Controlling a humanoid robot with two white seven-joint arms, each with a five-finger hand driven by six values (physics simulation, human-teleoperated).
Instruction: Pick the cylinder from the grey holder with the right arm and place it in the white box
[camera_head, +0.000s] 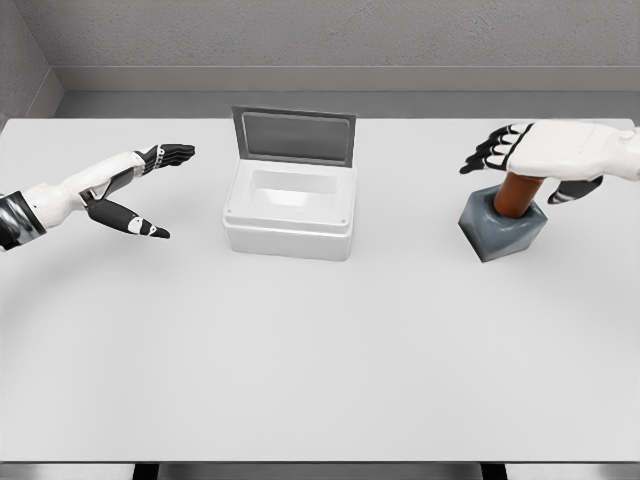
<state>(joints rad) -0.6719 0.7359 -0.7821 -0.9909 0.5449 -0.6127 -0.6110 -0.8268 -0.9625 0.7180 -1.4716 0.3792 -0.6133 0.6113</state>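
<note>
With the cylinder (516, 196) seated in the grey holder (503, 228), right of the white box (290, 211), the right hand (535, 152) hovered over it, fingers (490, 152) spread, grasp and transfer undone.

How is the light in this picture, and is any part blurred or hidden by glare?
Head view: the light is soft and even, with no glare on the table. Only faint shadows lie beside the white box and the grey holder. Everything is sharp. The right hand covers the top of the cylinder; the left hand is open at the left.
</note>
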